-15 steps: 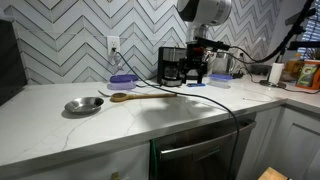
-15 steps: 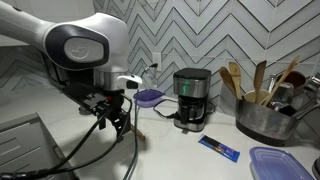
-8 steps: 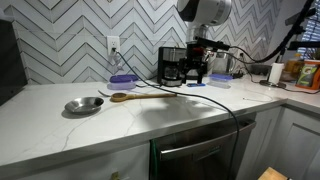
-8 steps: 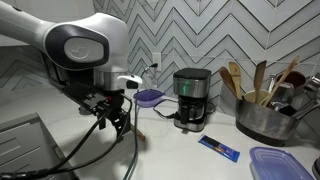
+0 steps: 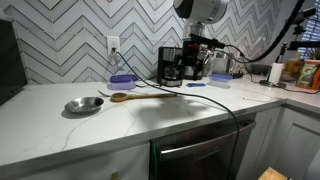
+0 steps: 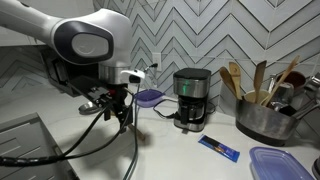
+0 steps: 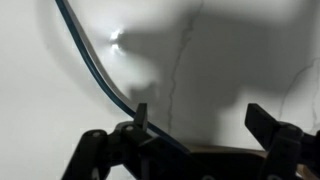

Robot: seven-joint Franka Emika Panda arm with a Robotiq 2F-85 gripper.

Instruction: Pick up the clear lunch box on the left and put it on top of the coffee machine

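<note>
Lunch box (image 5: pixel 122 79): on bench (image 5: pixel 150 112), at nine o'clock of coffee machine (image 5: pixel 172 65), untouched. Probably light, thin-walled, slick, slightly flexible; best taken across its narrow sides, under the lid. End effector (image 7: pixel 200 116): spread wide, empty.

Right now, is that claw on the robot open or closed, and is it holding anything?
Gripper: open and holding nothing. In the wrist view the white countertop and a dark cable show between its fingers.
</note>
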